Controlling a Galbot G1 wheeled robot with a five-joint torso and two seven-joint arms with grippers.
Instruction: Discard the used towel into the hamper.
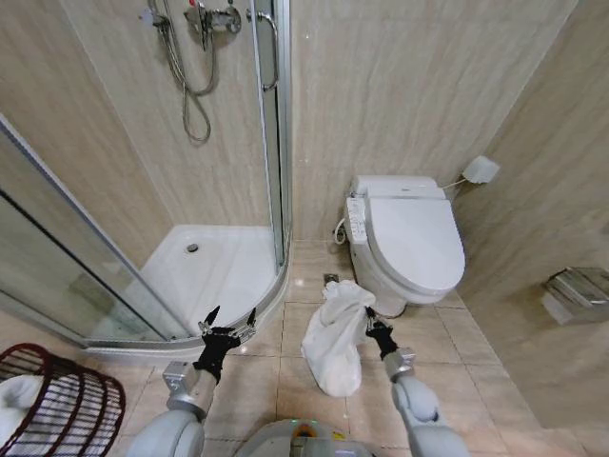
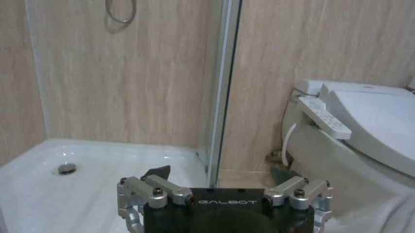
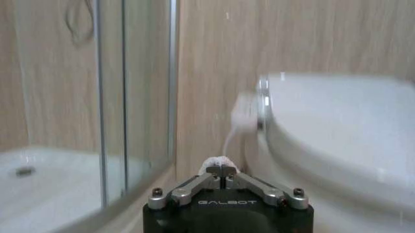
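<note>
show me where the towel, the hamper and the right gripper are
towel (image 1: pixel 335 335), head view, middle of the hanging cloth.
hamper (image 1: pixel 71 400), head view, its wire side wall.
right gripper (image 1: pixel 372 327), head view, fingertips pinched on the towel.

Even, bright overhead light, soft shadows. My head view bends the shower door lines toward the edges; glare spots on floor tiles. Right wrist view smeared, toilet out of focus.

White toilet with lid closed against beige tiled wall, glass shower enclosure with white tray, chrome hose, wall-mounted paper holder.
</note>
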